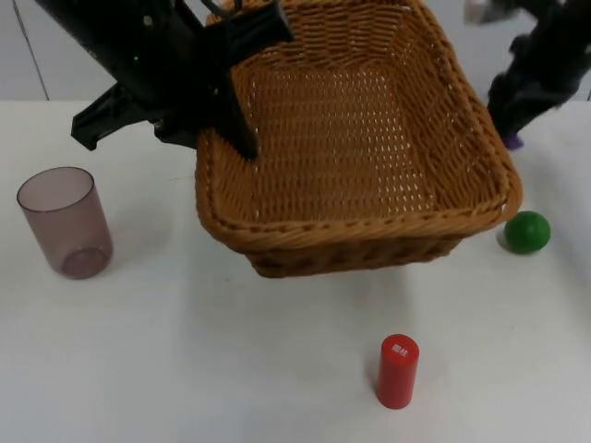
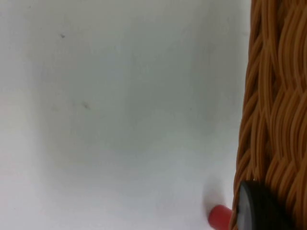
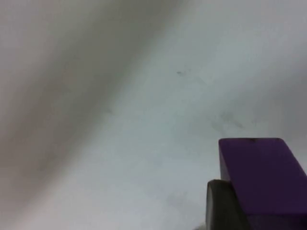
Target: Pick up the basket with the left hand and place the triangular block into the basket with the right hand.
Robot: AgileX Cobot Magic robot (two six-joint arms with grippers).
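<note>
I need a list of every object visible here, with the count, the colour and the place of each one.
basket: 1, tan wicker, lifted above the table, its left rim gripped by the left tool
block: 1, purple, held in the right tool, right of the basket
ball: 1, green, on the table by the basket's right corner
cylinder: 1, red, upright, near front edge
cup: 1, translucent purple-grey, upright, far left
table: 1, white
left tool: 1, black, on basket rim
right tool: 1, black, upper right

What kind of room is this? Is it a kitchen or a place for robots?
Most likely a robot lab or test bench, not a kitchen. A plain white table ends at a grey wall, a black arm's left end effector holds a wicker basket, and small practice props sit about: a red cylinder and a green ball.
</note>
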